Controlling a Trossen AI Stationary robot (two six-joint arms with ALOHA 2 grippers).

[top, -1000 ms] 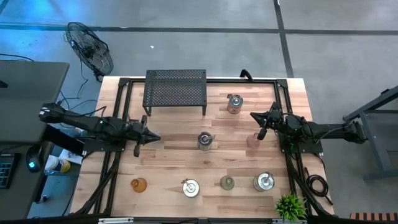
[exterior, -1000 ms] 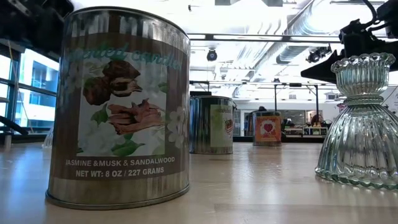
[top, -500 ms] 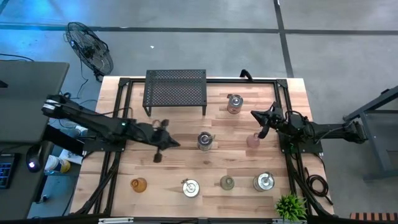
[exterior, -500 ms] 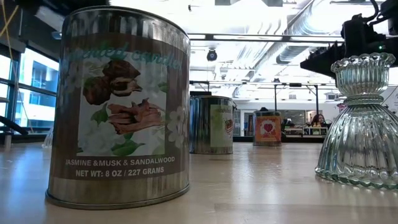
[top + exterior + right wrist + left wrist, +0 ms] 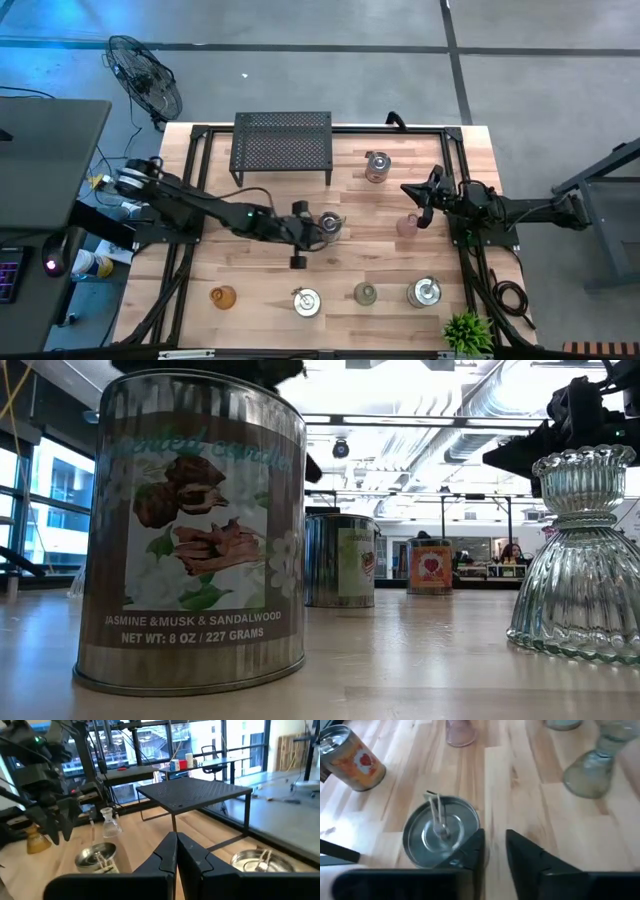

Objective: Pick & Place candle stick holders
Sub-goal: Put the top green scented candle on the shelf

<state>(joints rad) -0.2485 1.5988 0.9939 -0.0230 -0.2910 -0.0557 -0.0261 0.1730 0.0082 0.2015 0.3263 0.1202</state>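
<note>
Silver candle holder [image 5: 329, 225] — left claw [image 5: 308, 228] near its rim.

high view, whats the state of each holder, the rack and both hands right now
centre silver tin holder: upright, open top, left hand beside it
back silver tin holder: upright, free
pink glass holder: upright, below right hand
amber glass holder: upright, free
front row tins and: upright, open
olive glass holder: upright
black rack: standing, nothing on top
left hand: slightly open, empty
right hand: shut, empty

Grey floor [image 5: 330, 60], black fan [image 5: 145, 80], tall windows [image 5: 150, 742], ceiling ducts [image 5: 480, 410].
</note>
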